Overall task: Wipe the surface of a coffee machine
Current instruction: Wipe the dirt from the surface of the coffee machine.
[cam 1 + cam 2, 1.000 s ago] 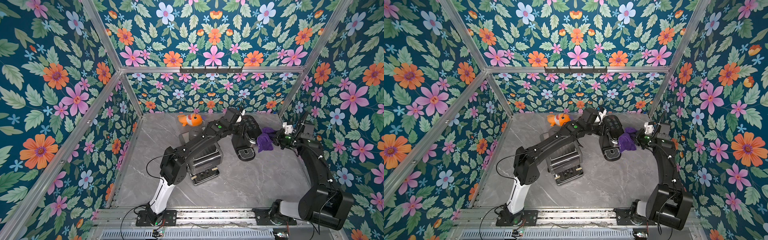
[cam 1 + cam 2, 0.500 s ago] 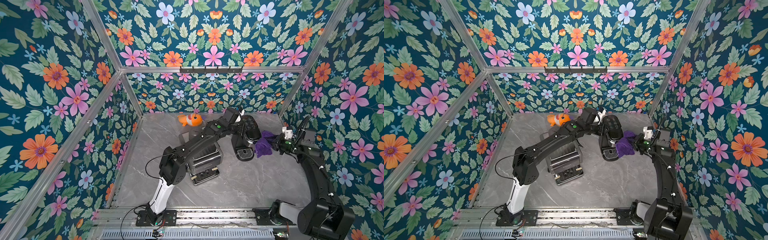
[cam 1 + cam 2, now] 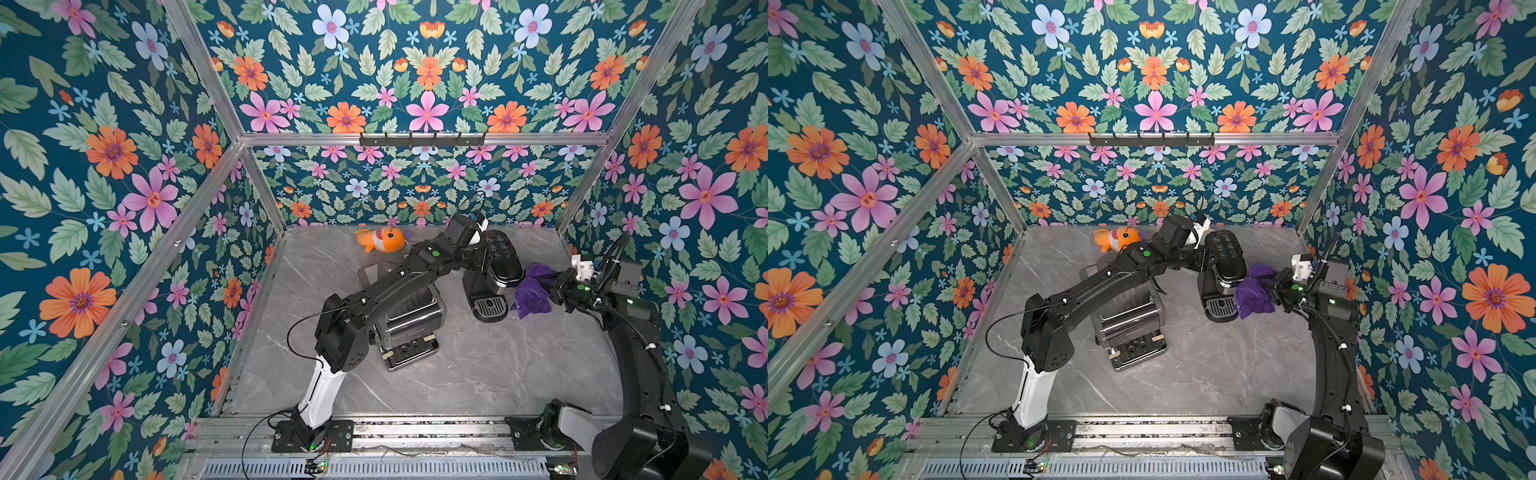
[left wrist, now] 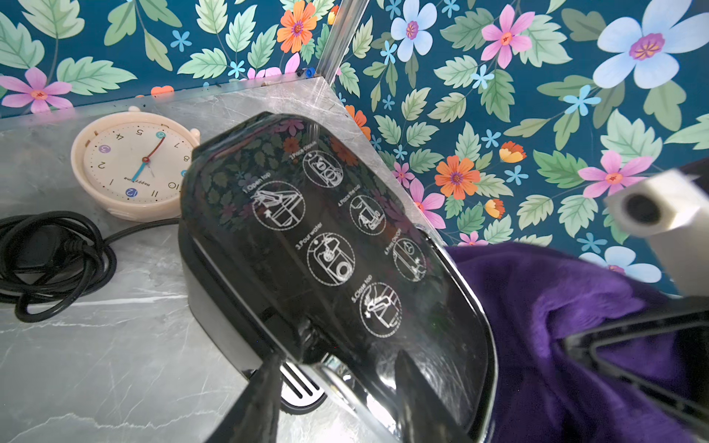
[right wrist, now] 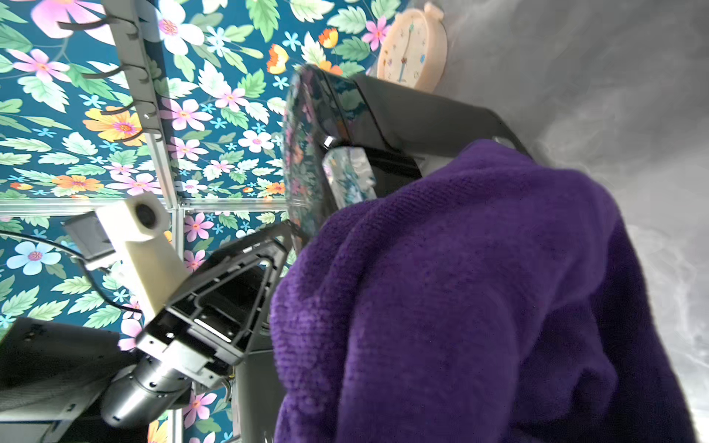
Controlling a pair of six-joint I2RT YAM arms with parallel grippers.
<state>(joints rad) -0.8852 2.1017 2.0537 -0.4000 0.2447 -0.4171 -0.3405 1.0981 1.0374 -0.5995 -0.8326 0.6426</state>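
Observation:
The black coffee machine (image 3: 496, 266) (image 3: 1225, 259) stands at the back right of the table, with its printed lid (image 4: 330, 237) facing up. My left gripper (image 3: 482, 258) (image 4: 337, 360) reaches in from the left. Its fingers (image 4: 264, 395) are part open on either side of the machine's front head. My right gripper (image 3: 555, 286) (image 3: 1277, 291) is shut on a bunched purple cloth (image 3: 532, 291) (image 5: 479, 287). The cloth presses against the machine's right side above the drip tray (image 3: 490, 308). In the right wrist view the cloth hides the right jaws.
A dark toaster (image 3: 409, 328) sits under my left arm in the middle. An orange fish toy (image 3: 380, 240) lies by the back wall. A cream clock (image 4: 138, 168) and a coiled black cord (image 4: 50, 261) lie behind the machine. Patterned walls enclose three sides.
My right gripper and the purple cloth have slid a little toward the front along the machine's right side. The left arm has stayed put.

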